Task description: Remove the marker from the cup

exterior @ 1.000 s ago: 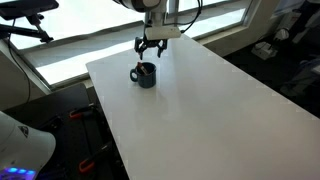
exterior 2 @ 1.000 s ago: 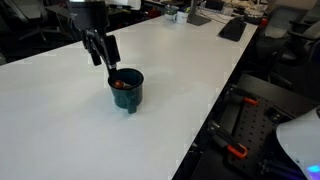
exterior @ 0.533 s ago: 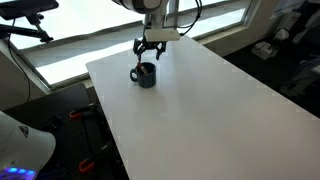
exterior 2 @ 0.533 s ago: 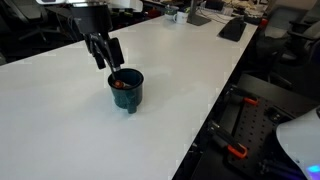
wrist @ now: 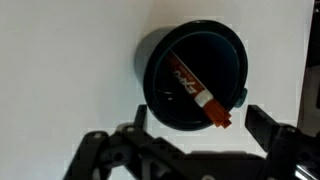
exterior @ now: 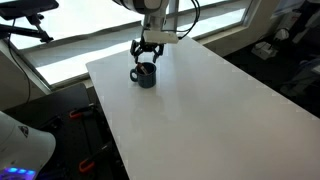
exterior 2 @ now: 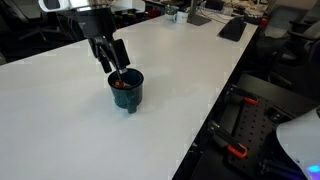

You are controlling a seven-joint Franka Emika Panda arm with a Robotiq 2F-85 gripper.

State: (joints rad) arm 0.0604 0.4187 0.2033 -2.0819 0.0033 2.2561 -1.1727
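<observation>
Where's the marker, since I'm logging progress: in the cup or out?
In: the wrist view shows the marker lying slanted inside the cup.

My black two-fingered claw (exterior 2: 117, 63) hangs straight down from my white arm (exterior: 150, 8) on the far side, its fingers (wrist: 262, 122) spread wide apart.

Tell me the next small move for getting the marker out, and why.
Probably lower the claw a little: it hangs open just above the cup, and the marker leans inside with its raised end between the jaws, not yet gripped.
</observation>
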